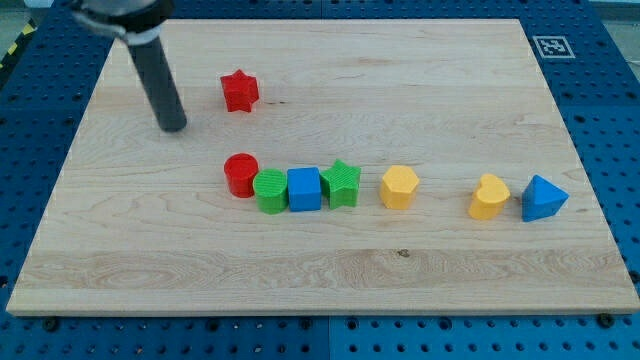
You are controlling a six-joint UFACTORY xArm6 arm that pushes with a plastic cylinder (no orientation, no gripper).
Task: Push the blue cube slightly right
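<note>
Blocks strung out in a row across the middle of the worktop [450,90], a pale wooden board on a blue pegboard surface [610,120]. At the row's left end sits the red cylinder [241,174], and tucked against its lower right is the green cylinder [270,191]. Right beside that, touching it, is the blue cube [304,189], the one this job is about. It sits a little left of the board's centre, hemmed in on both sides, because the green star [342,183] presses against its right face. So on the cube's right there is the star first, then a gap, then the yellow hexagon block [399,187] standing alone. Further toward the view's right comes the yellow heart-shaped block [489,197], with the blue triangular block [543,198] just beside it, near the board's right edge.

Up toward the view's top left, a red star [240,91] sits well apart from the row. Left of it the dark rod slants down from the top edge, and my tip [174,126] rests on the board near that red star, to its left and slightly lower. My tip is well apart from the blue cube, up and to the left of the whole row, touching no block. There is no gripper on this arm, only the rod, so nothing is being held or clamped.

A black-and-white marker tag [550,46] sits off the board's top right corner.
</note>
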